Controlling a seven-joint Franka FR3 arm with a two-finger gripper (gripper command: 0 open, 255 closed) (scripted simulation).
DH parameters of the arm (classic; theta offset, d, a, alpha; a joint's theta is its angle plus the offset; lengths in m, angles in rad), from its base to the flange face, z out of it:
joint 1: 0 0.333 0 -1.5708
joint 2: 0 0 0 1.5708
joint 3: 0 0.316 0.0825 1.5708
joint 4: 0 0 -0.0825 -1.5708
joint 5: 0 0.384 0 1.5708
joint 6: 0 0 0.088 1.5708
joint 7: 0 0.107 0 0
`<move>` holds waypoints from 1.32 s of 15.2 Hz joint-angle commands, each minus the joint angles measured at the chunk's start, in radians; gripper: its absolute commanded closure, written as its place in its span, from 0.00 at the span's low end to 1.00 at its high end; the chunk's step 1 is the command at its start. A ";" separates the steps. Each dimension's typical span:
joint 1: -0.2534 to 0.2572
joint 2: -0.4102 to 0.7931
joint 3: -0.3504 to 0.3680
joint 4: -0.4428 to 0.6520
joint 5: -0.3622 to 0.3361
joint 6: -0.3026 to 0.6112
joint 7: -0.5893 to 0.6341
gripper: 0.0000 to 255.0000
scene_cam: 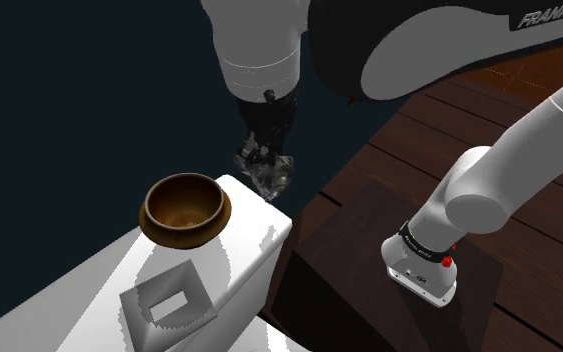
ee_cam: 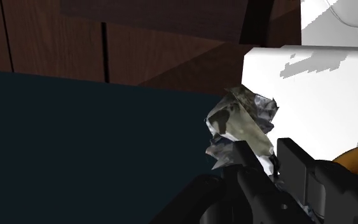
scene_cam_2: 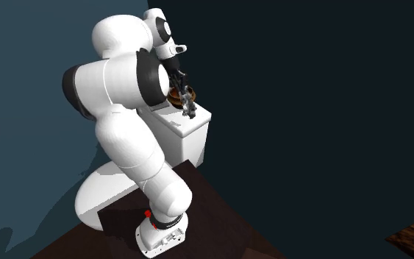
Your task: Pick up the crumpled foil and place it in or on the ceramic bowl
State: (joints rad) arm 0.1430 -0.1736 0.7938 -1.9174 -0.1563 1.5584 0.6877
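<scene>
To the shoulder view's left of the fingertips and lower, a glossy brown round bowl [scene_cam: 184, 207], upright on the white cabinet top [scene_cam: 64, 300], apart from the hand. Next, over that top's far corner, the black two-finger gripper [scene_cam: 266, 158], pointing down and clamped on the crumpled silvery foil wad [scene_cam: 268, 176]. Wrist view: wad pinched between both fingers [ee_cam: 252, 168], mostly sticking out past their tips. Further right, below the gripper, the dark box stand [scene_cam: 349, 250] on the dark wooden plank floor [scene_cam: 509, 110].
</scene>
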 commanded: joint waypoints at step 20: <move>0.350 0.646 0.100 0.809 -0.409 -0.444 0.285 1.00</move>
State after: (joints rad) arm 0.4349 0.4095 0.9032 -1.1919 -0.5220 1.1537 0.9588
